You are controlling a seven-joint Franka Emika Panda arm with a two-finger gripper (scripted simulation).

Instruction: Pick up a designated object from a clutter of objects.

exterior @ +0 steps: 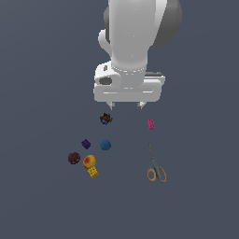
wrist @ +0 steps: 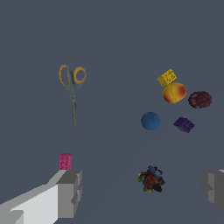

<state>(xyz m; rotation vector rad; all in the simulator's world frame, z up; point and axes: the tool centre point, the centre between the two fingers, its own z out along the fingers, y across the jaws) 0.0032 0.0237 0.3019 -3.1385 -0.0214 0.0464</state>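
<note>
The blue ball lies on the grey floor among the clutter. Around it are a purple cube, a dark maroon ball, an orange ball and a yellow piece. A dark multicoloured lump sits closest to the hand. My gripper hangs open above the floor, well short of the blue ball, with nothing between its fingers.
A pink piece lies beside one finger. Yellow-handled scissors lie apart from the cluster, toward the exterior view's right. The arm's white body fills the upper middle of the exterior view.
</note>
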